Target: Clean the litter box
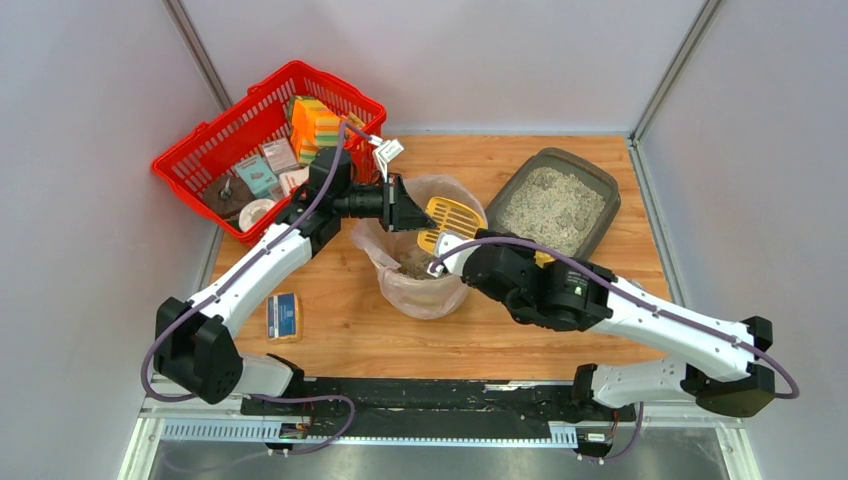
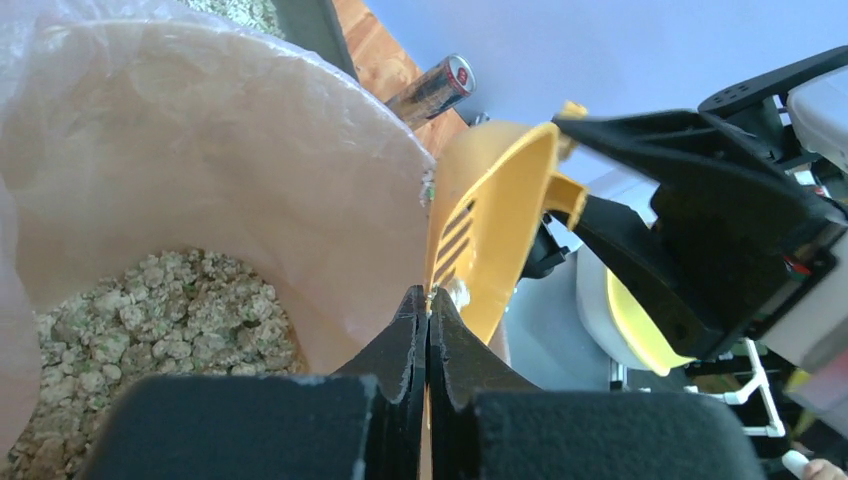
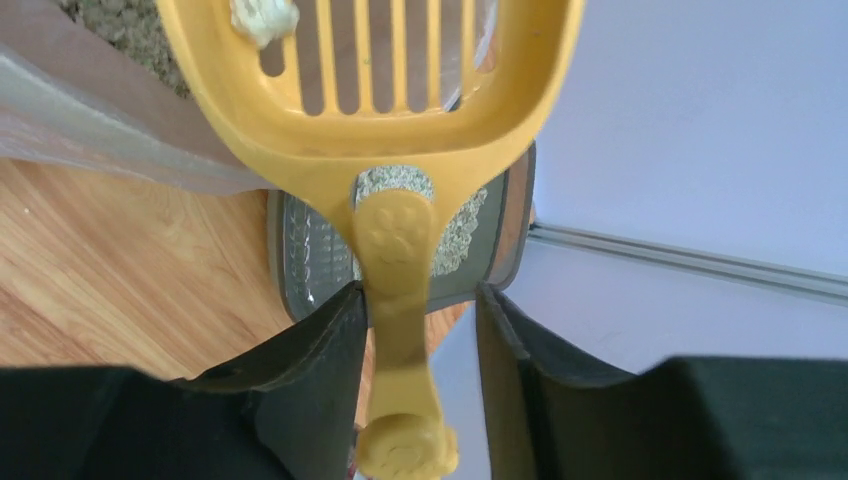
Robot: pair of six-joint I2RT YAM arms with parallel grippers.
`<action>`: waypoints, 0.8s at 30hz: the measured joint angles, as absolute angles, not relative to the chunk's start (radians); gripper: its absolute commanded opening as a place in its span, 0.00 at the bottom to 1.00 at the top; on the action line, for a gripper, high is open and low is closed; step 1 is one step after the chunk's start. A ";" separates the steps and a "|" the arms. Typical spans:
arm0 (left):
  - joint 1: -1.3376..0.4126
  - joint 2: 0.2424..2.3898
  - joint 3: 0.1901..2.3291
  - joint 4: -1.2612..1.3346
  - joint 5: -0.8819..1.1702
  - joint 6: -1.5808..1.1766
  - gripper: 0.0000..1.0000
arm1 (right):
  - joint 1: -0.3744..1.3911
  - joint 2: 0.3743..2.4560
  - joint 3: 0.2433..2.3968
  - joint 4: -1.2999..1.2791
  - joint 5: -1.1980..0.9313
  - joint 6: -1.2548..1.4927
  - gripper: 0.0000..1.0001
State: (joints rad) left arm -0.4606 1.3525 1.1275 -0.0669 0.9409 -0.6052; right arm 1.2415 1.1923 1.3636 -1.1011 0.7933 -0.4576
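— Top view first: what crowds the table [image 1: 350, 330]?
— A red basket [image 1: 228, 112] of sponges and packets at the far left. A small blue packet [image 1: 284, 315] lies near left, and a round bagged bin [image 1: 425, 295] stands in the middle. The litter box [image 1: 516, 186] sits far right, dark grey, set at an angle, holding pale gravelly litter. A yellow slotted scoop [image 1: 452, 217] lies over the bin, between both arms.

— The left fingers [image 1: 415, 210]?
— The left wrist view shows them [image 2: 415, 340] pressed fully together, tips against the scoop's [image 2: 490, 230] edge. I cannot tell whether they pinch it. Clumped litter [image 2: 150, 320] lies in the bin [image 2: 250, 180]. A metal cylinder [image 2: 440, 88] lies on the table beyond; the top view does not show it.

— And the right fingers [image 1: 455, 252]?
— In the right wrist view they [image 3: 345, 320] stand partly apart. The scoop's [image 3: 400, 130] handle touches one finger, with a gap at the other. A pale clump [image 3: 262, 15] sits in the scoop, and the litter box [image 3: 310, 255] lies just beyond.
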 measured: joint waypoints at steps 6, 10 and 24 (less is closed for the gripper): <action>-0.461 1.369 1.124 -0.065 0.933 -0.627 0.00 | 1.234 1.125 1.329 -0.990 0.803 -0.471 0.77; -0.448 1.372 1.103 -0.011 0.935 -0.670 0.00 | 1.188 1.121 1.341 -0.960 0.790 -0.420 0.85; -0.357 1.371 1.016 0.252 0.945 -0.871 0.00 | 0.508 1.008 1.419 -0.743 -0.014 0.160 0.90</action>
State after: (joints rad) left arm -0.3569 1.3712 1.0161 0.2516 0.9451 -0.8711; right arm 0.5079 1.0084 1.4185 -0.7429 -0.0139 0.1596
